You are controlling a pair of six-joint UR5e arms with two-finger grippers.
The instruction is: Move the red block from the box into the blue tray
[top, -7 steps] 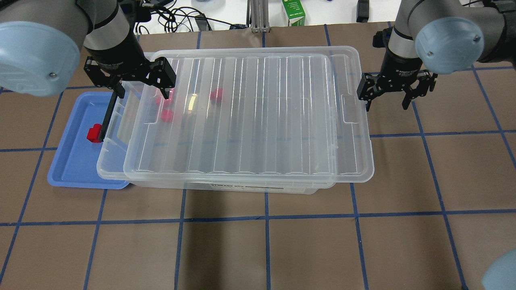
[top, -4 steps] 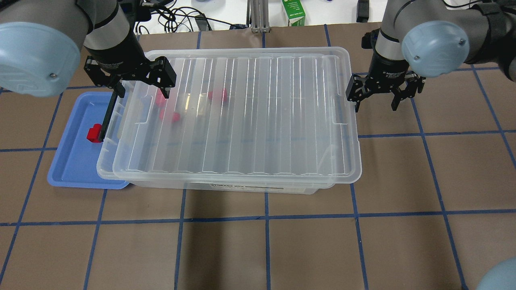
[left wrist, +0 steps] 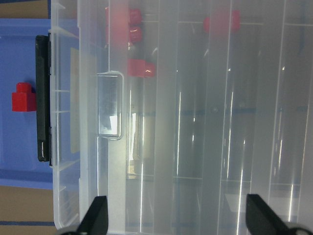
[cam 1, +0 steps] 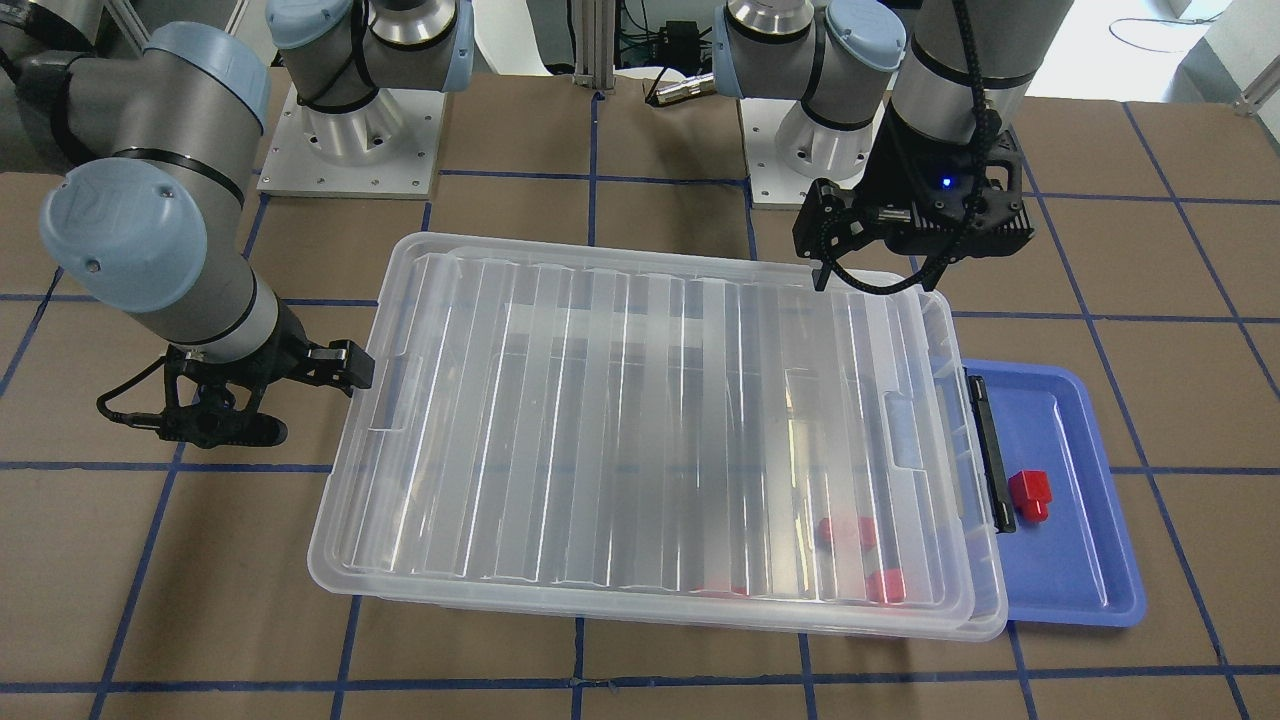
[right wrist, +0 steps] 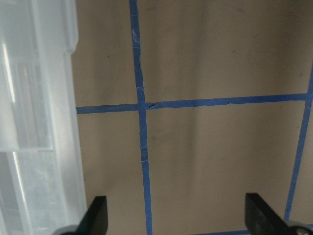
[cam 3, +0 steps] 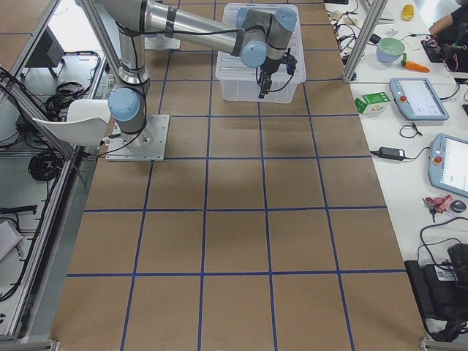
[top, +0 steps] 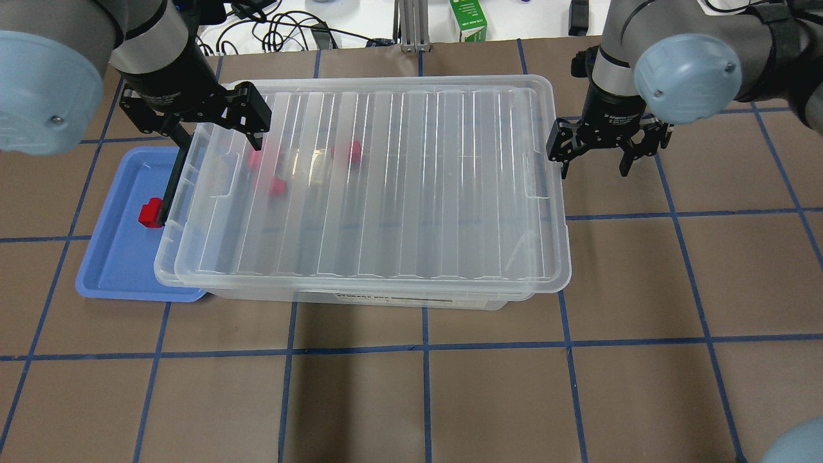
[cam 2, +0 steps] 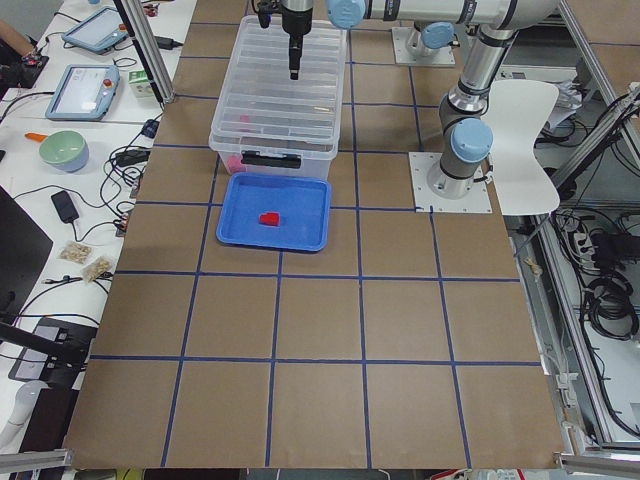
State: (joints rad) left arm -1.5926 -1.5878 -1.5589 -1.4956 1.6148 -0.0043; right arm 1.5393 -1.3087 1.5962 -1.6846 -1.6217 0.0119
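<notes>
One red block [top: 152, 213] lies in the blue tray [top: 119, 260], left of the box [top: 360, 297]; it also shows in the front view [cam 1: 1030, 493] and the left wrist view [left wrist: 24, 97]. Several more red blocks [top: 350, 152] show blurred through the ribbed lid [top: 386, 212] that lies over the box. My left gripper [top: 218, 132] is open and empty above the box's far left corner, next to the black latch [top: 172, 186]. My right gripper [top: 595, 164] is open and empty, with one finger at the lid's right end.
The blue tray is partly tucked under the box's left end. A green carton [top: 468, 20] and cables lie beyond the table's far edge. Brown table surface with blue tape lines [top: 424, 347] spreads in front of and to the right of the box.
The lid has slid to the left across the box. My right gripper moved left with it at its right end. My left gripper rose slightly.
</notes>
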